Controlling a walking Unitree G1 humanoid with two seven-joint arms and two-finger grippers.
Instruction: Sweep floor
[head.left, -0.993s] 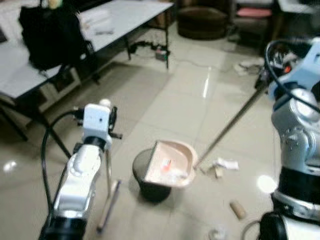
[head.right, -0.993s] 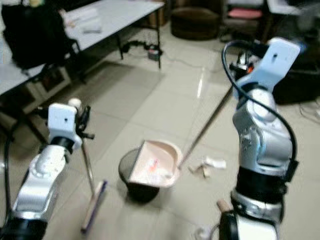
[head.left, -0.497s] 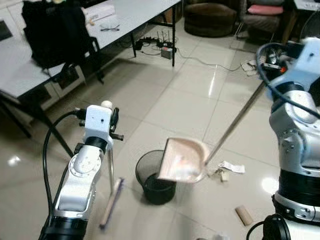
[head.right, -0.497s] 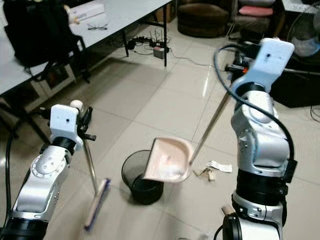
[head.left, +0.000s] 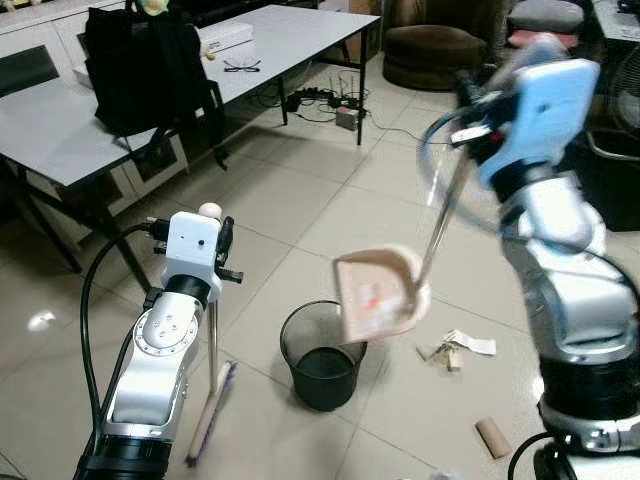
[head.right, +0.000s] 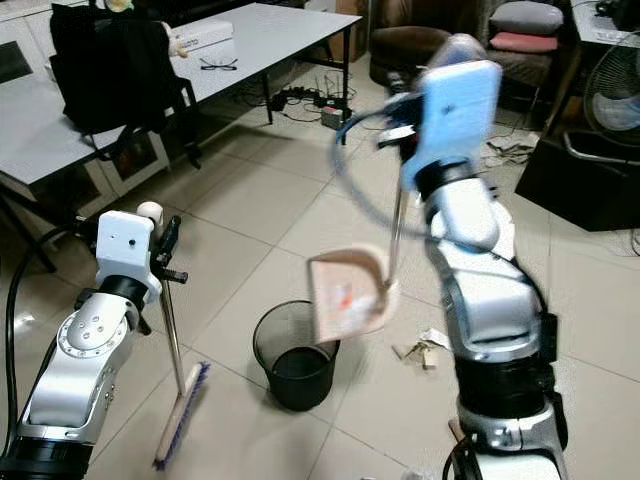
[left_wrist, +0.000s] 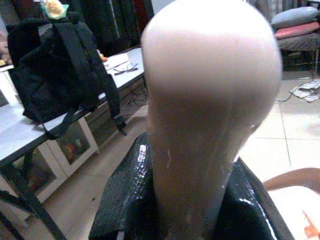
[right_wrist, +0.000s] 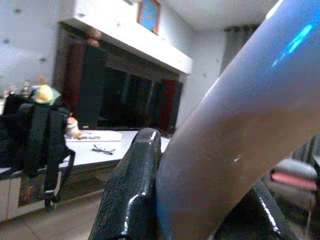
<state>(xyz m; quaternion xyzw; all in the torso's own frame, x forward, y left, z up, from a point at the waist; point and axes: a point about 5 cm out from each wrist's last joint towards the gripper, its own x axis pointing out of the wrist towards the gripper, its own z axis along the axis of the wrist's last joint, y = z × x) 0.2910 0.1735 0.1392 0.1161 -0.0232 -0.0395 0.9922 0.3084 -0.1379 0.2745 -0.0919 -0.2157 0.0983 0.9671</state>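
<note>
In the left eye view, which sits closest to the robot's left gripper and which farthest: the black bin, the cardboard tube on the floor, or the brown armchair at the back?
1. Black bin, on the floor just right of the left gripper.
2. Cardboard tube, on the floor at lower right.
3. Brown armchair, far across the room.

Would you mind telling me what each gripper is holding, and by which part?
Left gripper: the broom, at its handle's top. Right gripper: the dustpan, high on its long handle.

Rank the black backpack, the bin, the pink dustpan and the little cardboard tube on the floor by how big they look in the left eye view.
1. Black backpack, clearly largest.
2. Bin and pink dustpan look alike; the dustpan is blurred, so unranked.
3. Cardboard tube, smallest.
</note>
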